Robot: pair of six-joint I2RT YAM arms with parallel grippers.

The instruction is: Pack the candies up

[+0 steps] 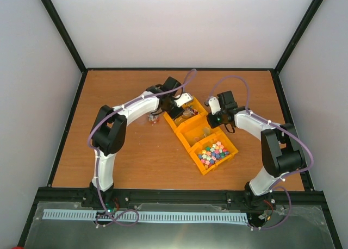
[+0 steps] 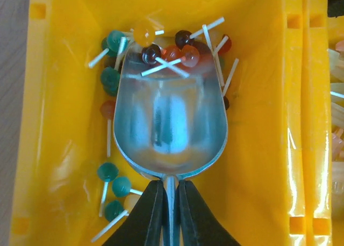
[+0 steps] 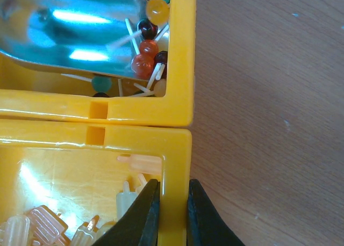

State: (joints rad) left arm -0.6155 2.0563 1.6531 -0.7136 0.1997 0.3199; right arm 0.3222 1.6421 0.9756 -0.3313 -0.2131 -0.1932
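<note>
The candies (image 1: 214, 152) are in three yellow bins set in a diagonal row, with a heap of small pastel pieces in the nearest. My left gripper (image 2: 171, 185) is shut on the thin handle of a metal scoop (image 2: 172, 122). The scoop's bowl lies inside the far bin (image 2: 258, 122), its front lip against a cluster of lollipops (image 2: 183, 53). In the top view my left gripper (image 1: 176, 105) is over that far bin. My right gripper (image 3: 173, 186) is shut on the wall of the middle bin (image 3: 175, 149), one finger inside and one outside.
The middle bin holds pale, translucent popsicle-shaped pieces (image 3: 37, 224). More lollipops (image 2: 110, 176) lie loose beside the scoop. The far bin's corner (image 3: 180, 52) butts against the middle bin. A small loose item (image 1: 154, 117) lies on the wooden table left of the bins.
</note>
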